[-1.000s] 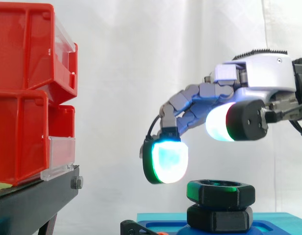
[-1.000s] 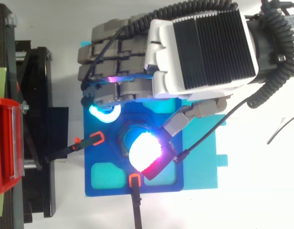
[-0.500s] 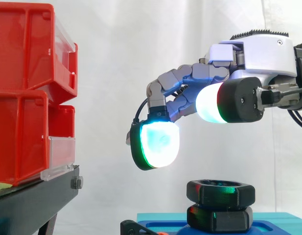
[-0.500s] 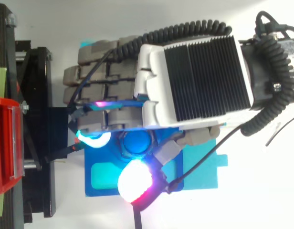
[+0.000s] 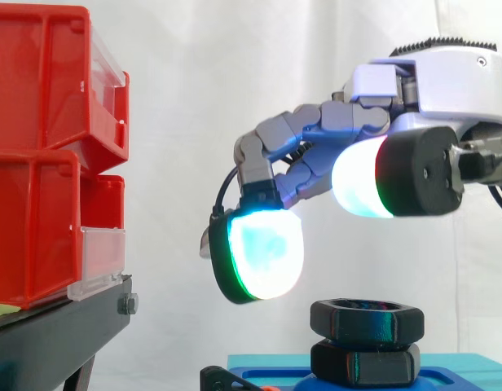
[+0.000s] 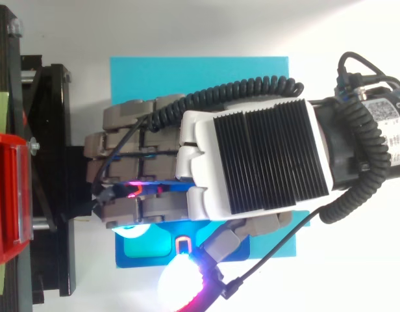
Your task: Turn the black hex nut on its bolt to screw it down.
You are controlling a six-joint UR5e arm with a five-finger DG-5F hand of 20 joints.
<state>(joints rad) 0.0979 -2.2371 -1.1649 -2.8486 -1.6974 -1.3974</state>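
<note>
Black hex nut [image 5: 364,319]: robot hand [image 5: 430,90] poised above, loosely spread, empty; lower centred, pinch opposite flats, twist.

The light is bright and even. The white curtain [image 5: 194,98] shines behind everything, and from above the counter [image 6: 369,279] looks almost pure white. The hand [image 5: 446,77] makes its own light. One pad [image 5: 266,257] glows pale blue with a green edge. From above, another pad [image 6: 179,287] is so bright that it turns white with a red rim. Small green and blue glints sit on top of the nut [image 5: 363,319]. The stand [image 5: 55,338] is dark.
</note>
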